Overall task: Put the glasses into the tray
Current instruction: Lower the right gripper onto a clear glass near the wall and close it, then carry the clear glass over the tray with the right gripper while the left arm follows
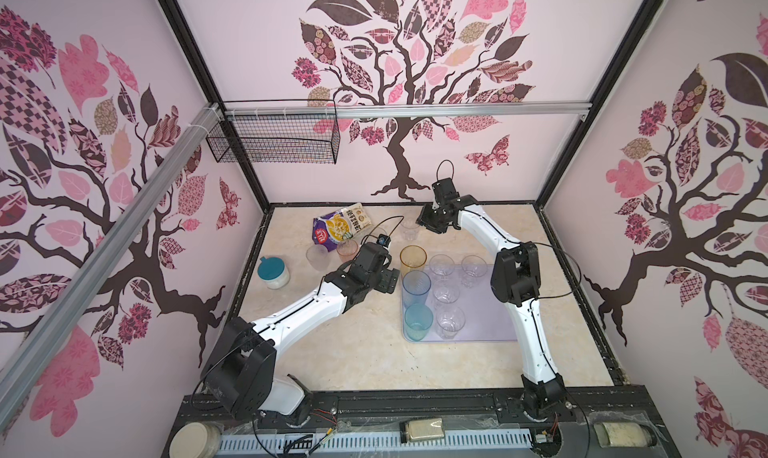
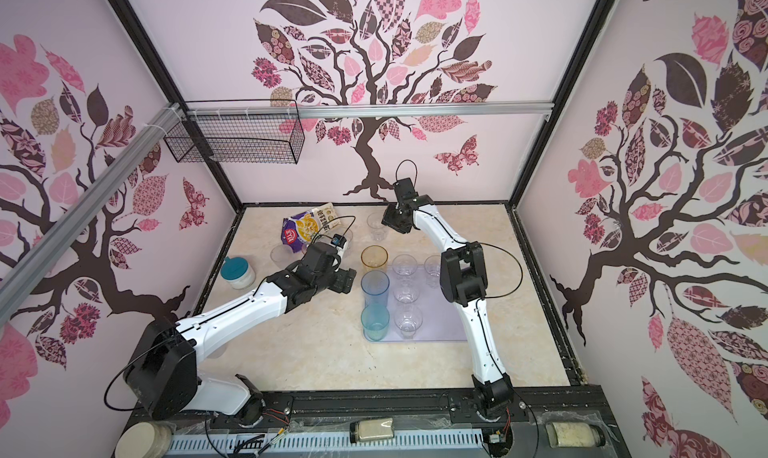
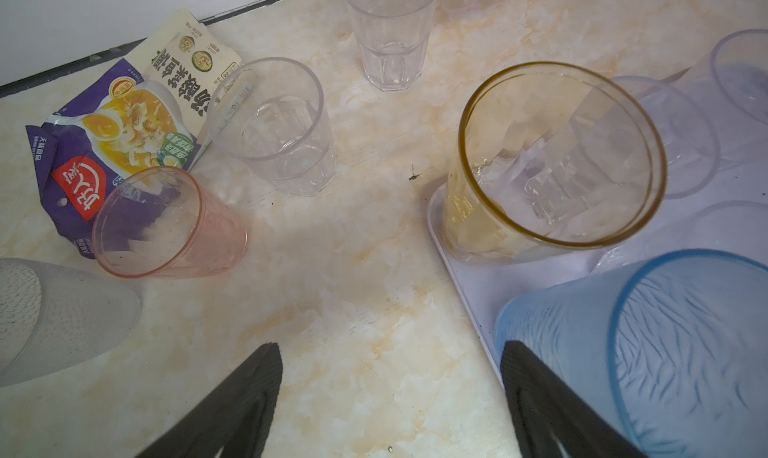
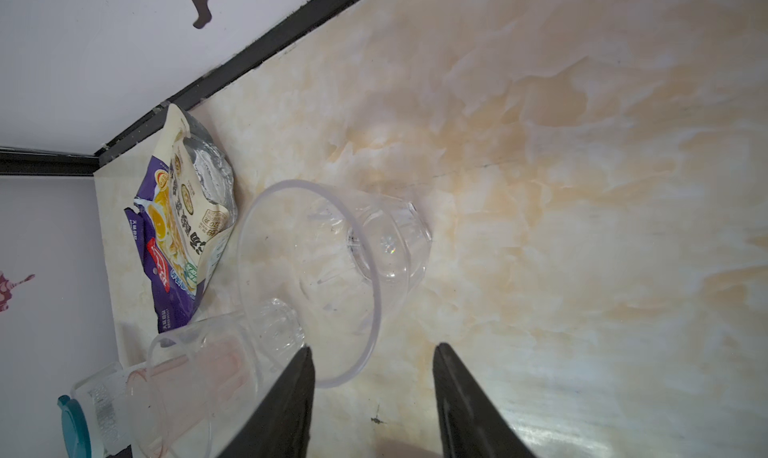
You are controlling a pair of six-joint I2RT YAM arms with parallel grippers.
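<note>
Right wrist view, clear tumbler (image 4: 332,260) before parted right gripper (image 4: 374,347), open tabletop (image 4: 582,185) alongside.

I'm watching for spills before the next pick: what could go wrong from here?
The open right gripper hangs at the rim of the clear glass, with a second clear glass close beside it; closing off-centre could topple either.
The open left gripper has a finger right beside the tall blue glass at the edge of the tray; a sideways move might tip it.
</note>
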